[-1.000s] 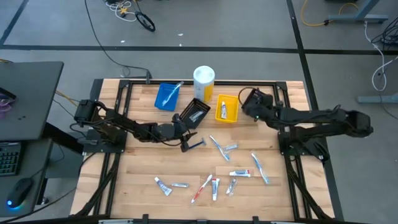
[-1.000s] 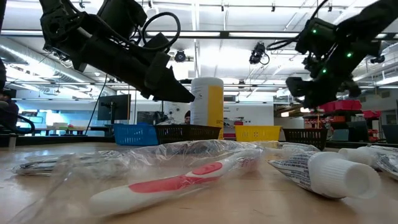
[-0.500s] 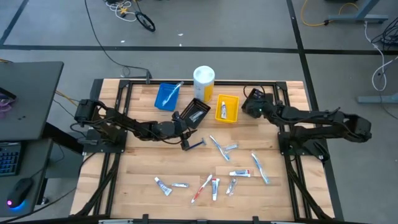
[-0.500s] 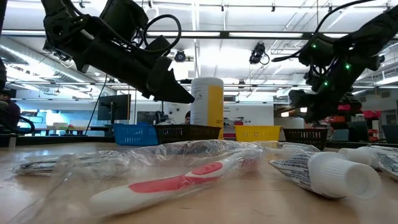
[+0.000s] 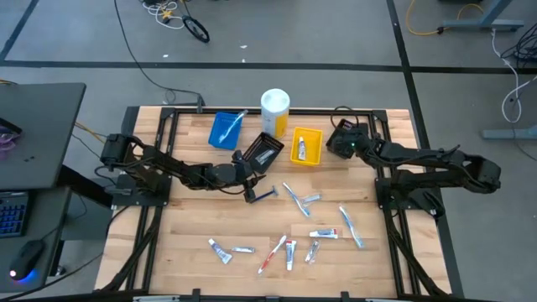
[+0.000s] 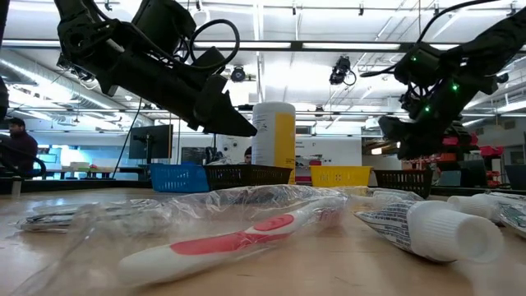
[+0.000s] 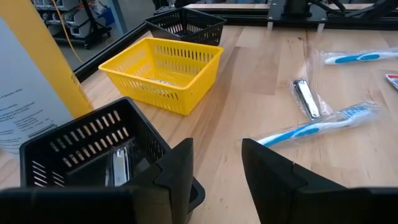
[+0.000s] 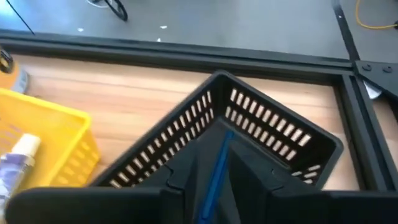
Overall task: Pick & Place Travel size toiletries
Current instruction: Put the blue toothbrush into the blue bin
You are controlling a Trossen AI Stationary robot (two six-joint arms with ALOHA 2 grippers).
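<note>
Travel toiletries lie scattered on the wooden table's near half: tubes (image 5: 323, 234), a red toothbrush (image 5: 270, 254), blue toothbrushes (image 5: 348, 225) and a dark razor (image 5: 265, 195). My left gripper (image 5: 248, 168) is open and empty beside the tilted middle black bin (image 7: 93, 146), which holds a silvery item (image 7: 117, 167). My right gripper (image 5: 337, 143) hovers over the far-right black bin (image 8: 273, 140), part open, having let go of a thin blue item (image 8: 217, 171). A tube (image 8: 17, 158) lies in the yellow bin (image 5: 306, 146). The thin blue item (image 8: 219, 163) is loose below my right gripper's parted fingers, and the item runs along the fingers. Its end (image 8: 227, 138) sticks out past the fingertips, let go into the open black bin.
A blue bin (image 5: 225, 129) with a toothbrush in it and a tall white-and-yellow cylinder (image 5: 275, 111) stand at the far edge. A black frame rail (image 8: 348, 68) runs past the far-right bin. In the left wrist view, a metal clipper (image 7: 306, 98) lies among wrapped toothbrushes (image 7: 311, 127).
My right gripper has moved a little downward and now stands over the far-right black bin, part open, having let go of the blue item. The left arm has kept still.
</note>
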